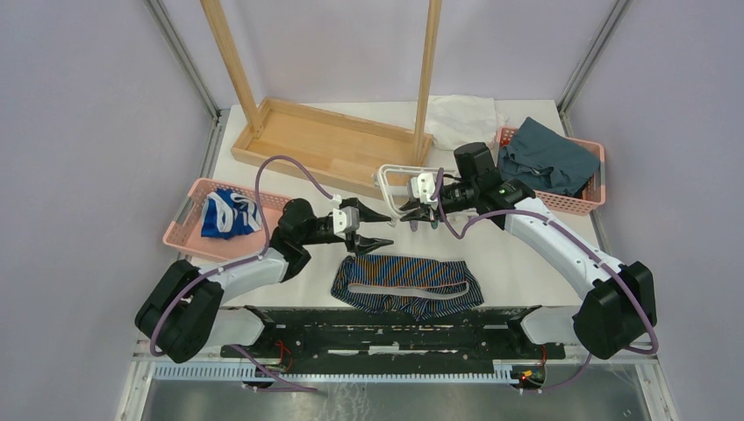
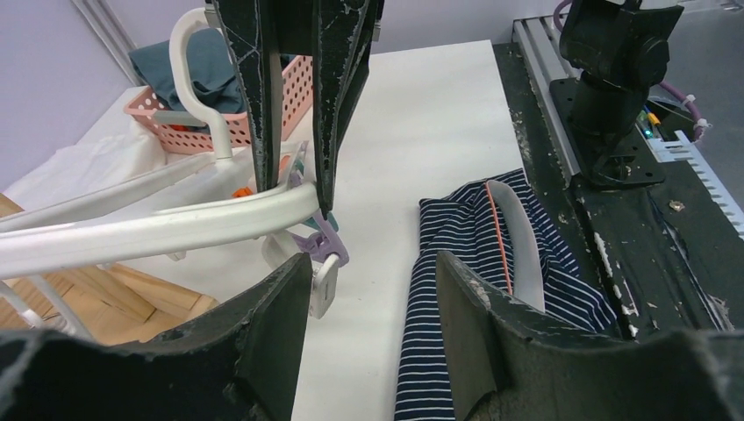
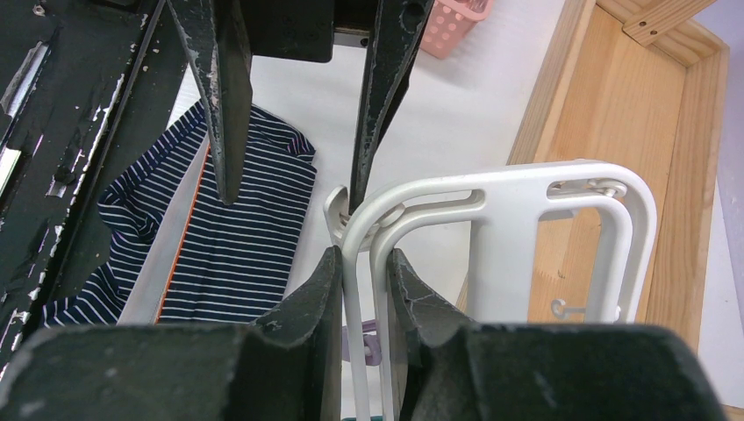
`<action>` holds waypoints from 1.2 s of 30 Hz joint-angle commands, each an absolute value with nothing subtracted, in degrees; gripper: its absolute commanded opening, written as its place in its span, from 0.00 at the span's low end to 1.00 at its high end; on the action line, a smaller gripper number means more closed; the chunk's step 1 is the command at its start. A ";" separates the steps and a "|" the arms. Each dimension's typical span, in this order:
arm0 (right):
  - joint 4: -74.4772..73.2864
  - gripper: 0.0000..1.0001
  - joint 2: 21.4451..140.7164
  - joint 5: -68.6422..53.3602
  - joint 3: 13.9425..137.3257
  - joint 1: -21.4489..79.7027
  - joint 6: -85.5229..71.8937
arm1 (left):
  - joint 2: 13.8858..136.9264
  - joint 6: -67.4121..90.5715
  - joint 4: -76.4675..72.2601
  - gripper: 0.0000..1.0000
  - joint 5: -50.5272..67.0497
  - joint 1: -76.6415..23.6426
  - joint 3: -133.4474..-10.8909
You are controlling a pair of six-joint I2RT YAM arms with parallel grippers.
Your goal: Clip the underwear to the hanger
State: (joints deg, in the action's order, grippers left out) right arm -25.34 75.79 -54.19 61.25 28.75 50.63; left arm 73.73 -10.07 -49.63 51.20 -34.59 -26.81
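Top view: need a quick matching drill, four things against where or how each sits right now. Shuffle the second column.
Column 1
1. underwear
2. hanger
3. left tool
4. teal cloth

Column 2
A. in the pink basket at the far right
B. open, holding nothing
C. lying on the table near the arm bases
D. clamped in the right tool

Pairs: 1-C, 2-D, 3-B, 4-A
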 commanded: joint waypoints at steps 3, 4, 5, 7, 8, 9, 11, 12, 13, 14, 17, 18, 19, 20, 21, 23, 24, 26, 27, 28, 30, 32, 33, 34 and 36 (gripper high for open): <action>-22.06 0.00 74.53 -56.39 62.09 28.60 50.82 | 71.33 -9.32 -54.75 0.61 47.69 -34.80 -25.54; -22.06 0.00 74.48 -56.40 62.06 28.65 50.80 | 71.16 -9.27 -54.84 0.61 47.58 -34.78 -25.45; -22.06 0.00 74.37 -56.39 62.04 28.56 50.80 | 70.92 -9.32 -54.89 0.61 47.51 -34.75 -25.34; -22.02 0.00 74.38 -56.39 62.00 28.65 50.80 | 70.53 -9.74 -54.53 0.62 47.23 -34.76 -25.17; -22.06 0.00 74.39 -56.41 61.97 28.61 50.82 | 70.23 -10.20 -53.94 0.62 46.94 -34.68 -25.09; -22.06 0.00 74.43 -56.41 62.00 28.64 50.80 | 69.96 -10.84 -53.16 0.62 46.56 -34.67 -25.06; -22.06 0.00 74.33 -56.50 61.97 28.58 50.80 | 69.71 -12.45 -52.10 0.62 45.62 -34.67 -24.93; -22.06 0.00 74.29 -56.50 61.96 28.54 50.83 | 69.75 -12.93 -52.00 0.63 45.20 -34.66 -24.89; -22.06 0.00 74.22 -56.52 61.96 28.57 50.80 | 69.98 -13.35 -52.03 0.63 44.74 -34.61 -24.95; -22.06 0.00 74.13 -56.59 61.86 28.64 50.88 | 70.34 -13.76 -52.03 0.64 44.59 -34.62 -25.06; -22.07 0.00 74.00 -56.75 61.87 28.65 50.89 | 71.64 -14.18 -52.43 0.66 44.87 -34.39 -25.66; -22.11 0.00 73.93 -56.73 61.81 28.65 50.89 | 72.16 -14.01 -52.99 0.67 44.97 -34.31 -25.82; -22.07 0.00 73.94 -56.76 61.82 28.55 50.91 | 72.61 -13.66 -53.99 0.67 45.00 -34.20 -25.82; -22.06 0.00 73.97 -56.81 61.84 28.57 50.89 | 73.24 -13.10 -55.32 0.68 45.12 -34.17 -25.89; -22.06 0.00 73.93 -56.88 61.85 28.58 50.89 | 73.70 -12.71 -56.16 0.68 45.25 -34.00 -25.92; -22.13 0.00 73.79 -57.01 61.86 28.60 50.89 | 74.48 -12.12 -57.40 0.70 45.21 -33.74 -26.12; -22.12 0.00 73.67 -57.03 61.80 28.52 50.89 | 74.93 -11.73 -58.04 0.70 45.26 -33.52 -26.19; -22.13 0.00 73.52 -57.21 61.74 28.65 50.89 | 76.05 -11.07 -59.58 0.72 45.37 -33.17 -26.47; -22.15 0.00 73.44 -57.37 61.72 28.60 50.89 | 76.68 -10.67 -60.32 0.73 45.74 -33.00 -26.63; -22.13 0.00 73.39 -57.46 61.75 28.63 50.89 | 77.25 -10.32 -60.92 0.74 46.12 -32.84 -26.89; -22.07 0.00 73.39 -57.42 61.67 28.62 50.89 | 78.38 -9.07 -62.27 0.77 46.58 -32.78 -27.42; -22.15 0.00 73.39 -57.44 61.70 28.64 50.89 | 79.18 -7.77 -63.86 0.77 47.57 -32.70 -27.91; -22.15 0.00 73.39 -57.41 61.72 28.63 50.87 | 79.58 -7.45 -64.44 0.77 47.97 -32.70 -28.10; -22.15 0.00 73.39 -57.55 61.69 28.61 50.89 | 79.84 -7.12 -64.84 0.77 48.06 -32.67 -28.38; -22.13 0.00 73.39 -57.72 61.67 28.59 50.88 | 80.50 -7.03 -64.83 0.78 48.08 -32.69 -28.84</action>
